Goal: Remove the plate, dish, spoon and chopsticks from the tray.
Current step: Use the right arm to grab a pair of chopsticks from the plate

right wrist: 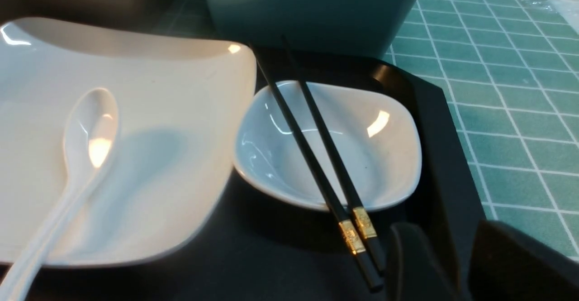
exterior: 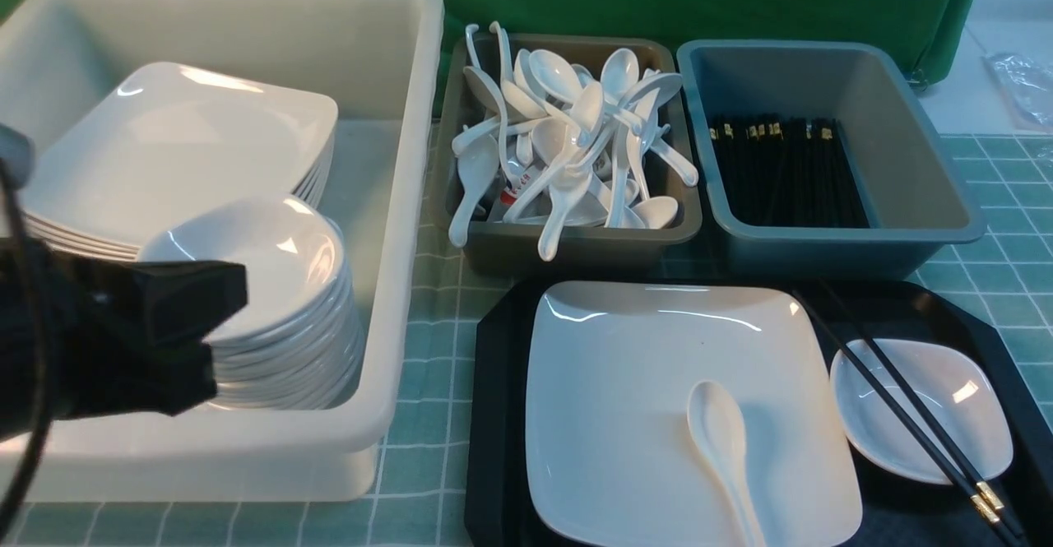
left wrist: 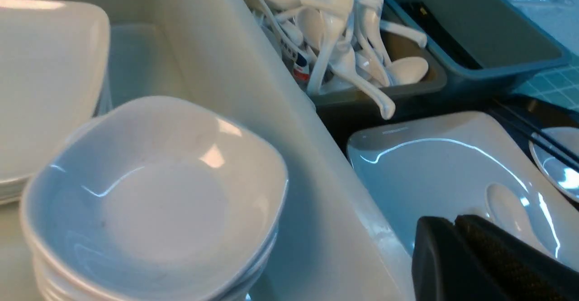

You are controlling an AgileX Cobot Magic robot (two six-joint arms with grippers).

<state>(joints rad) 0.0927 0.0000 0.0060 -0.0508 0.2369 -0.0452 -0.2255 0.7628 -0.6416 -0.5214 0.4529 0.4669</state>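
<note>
Jaws apart and empty, the right claw (right wrist: 448,246) sat low over the black plastic tray (right wrist: 445,129). It was just beside the gold-banded ends of the thin black chopsticks (right wrist: 316,174) bridging the small white dish (right wrist: 384,156), likely placed to pinch them first. Beyond lay the large white square plate (right wrist: 158,111) carrying the white soup spoon (right wrist: 90,129). The left claw (left wrist: 452,224), pressed together and empty, hung over the big white tub (left wrist: 253,88).
</note>
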